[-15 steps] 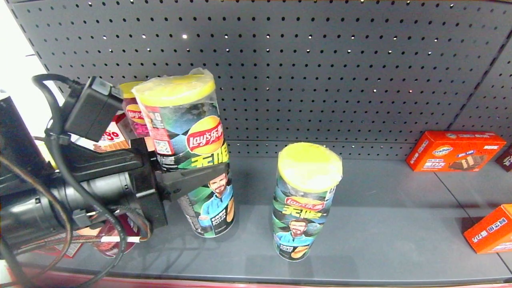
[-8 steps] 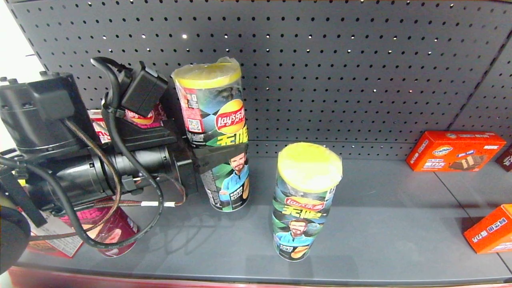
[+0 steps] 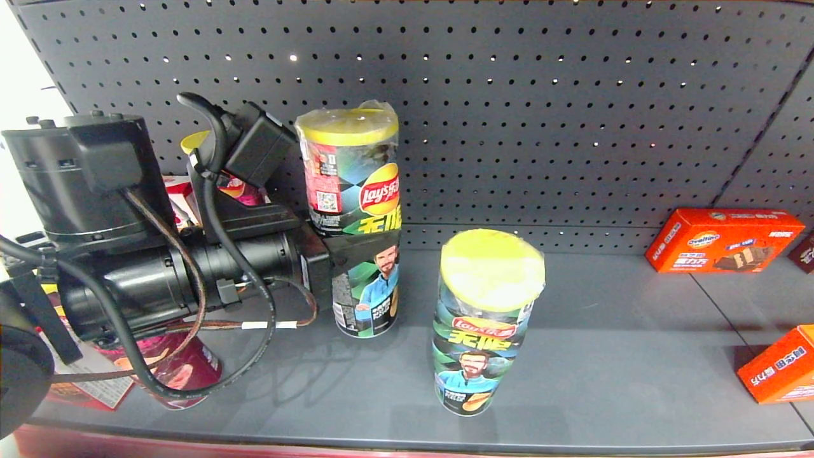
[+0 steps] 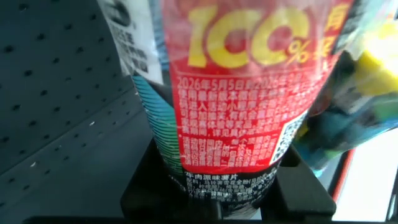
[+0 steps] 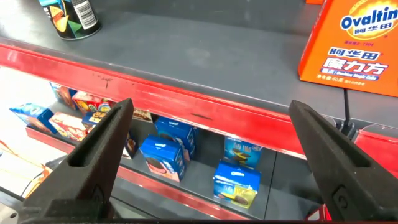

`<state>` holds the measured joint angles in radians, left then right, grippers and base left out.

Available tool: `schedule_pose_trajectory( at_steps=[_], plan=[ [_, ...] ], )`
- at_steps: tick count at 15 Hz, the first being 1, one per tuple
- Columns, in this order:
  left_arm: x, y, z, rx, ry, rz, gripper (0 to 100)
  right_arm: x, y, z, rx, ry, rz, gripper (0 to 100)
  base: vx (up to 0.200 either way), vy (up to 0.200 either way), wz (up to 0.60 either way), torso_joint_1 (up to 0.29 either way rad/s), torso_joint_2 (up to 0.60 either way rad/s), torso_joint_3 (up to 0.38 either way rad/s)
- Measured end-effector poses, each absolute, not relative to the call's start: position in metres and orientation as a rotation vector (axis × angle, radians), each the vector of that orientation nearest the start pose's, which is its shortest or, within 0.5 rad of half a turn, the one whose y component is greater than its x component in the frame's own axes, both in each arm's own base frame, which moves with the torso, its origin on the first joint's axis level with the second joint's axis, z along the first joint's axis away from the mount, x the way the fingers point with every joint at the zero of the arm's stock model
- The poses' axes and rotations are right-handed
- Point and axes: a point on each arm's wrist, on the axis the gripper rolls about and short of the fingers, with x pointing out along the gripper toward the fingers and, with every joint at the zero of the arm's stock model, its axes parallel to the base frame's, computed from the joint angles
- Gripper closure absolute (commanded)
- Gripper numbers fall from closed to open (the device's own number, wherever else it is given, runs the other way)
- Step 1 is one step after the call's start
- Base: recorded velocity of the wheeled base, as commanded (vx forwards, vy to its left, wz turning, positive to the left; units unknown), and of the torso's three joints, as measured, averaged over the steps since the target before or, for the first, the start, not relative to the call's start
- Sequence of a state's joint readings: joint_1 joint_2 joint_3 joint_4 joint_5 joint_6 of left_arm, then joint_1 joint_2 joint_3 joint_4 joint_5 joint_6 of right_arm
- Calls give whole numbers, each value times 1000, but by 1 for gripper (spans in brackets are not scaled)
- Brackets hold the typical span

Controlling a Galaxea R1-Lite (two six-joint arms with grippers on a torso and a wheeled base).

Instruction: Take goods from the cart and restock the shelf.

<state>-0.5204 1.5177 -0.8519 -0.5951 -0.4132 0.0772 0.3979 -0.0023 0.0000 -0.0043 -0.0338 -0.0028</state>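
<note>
Left gripper (image 3: 359, 249), clamped on the chip canister (image 3: 351, 181), has carried it back toward the pegboard (image 3: 540, 127). The canister is now upright, low over the shelf (image 3: 604, 356), at ten o'clock of the second canister (image 3: 486, 318). Carrying it further right appears next; right gripper (image 5: 211, 112) hangs with fingers wide apart.

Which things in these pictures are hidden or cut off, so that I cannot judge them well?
In the head view the pink can is mostly hidden by the left arm.
In the head view the left gripper is shut on the held can; its far finger is behind that can.
In the head view the front orange box is cut off by the right edge.
In the left wrist view the held can's lid and base lie outside the picture.
</note>
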Motion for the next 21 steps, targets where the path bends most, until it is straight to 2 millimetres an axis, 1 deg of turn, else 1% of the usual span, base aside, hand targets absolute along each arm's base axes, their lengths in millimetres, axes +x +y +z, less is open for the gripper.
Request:
schedule_pose_trajectory(
  at_steps=[3,7,10,15,21],
  plan=[
    [226,-146,244,80,38,-914,100,-21,-10,76,-1,-7,365,0,0,0,0,0,0,0],
    [225,-156,237,83,56,-924,100,-21,-10,76,-1,-6,364,0,0,0,0,0,0,0],
    [232,-162,239,80,27,-931,100,-21,-10,76,-1,-6,365,0,0,0,0,0,0,0],
    [241,-168,232,80,48,-943,100,-21,-10,76,-1,-6,364,0,0,0,0,0,0,0],
    [254,-177,230,82,55,-925,100,-21,-10,76,-2,-6,365,0,0,0,0,0,0,0]
  ],
)
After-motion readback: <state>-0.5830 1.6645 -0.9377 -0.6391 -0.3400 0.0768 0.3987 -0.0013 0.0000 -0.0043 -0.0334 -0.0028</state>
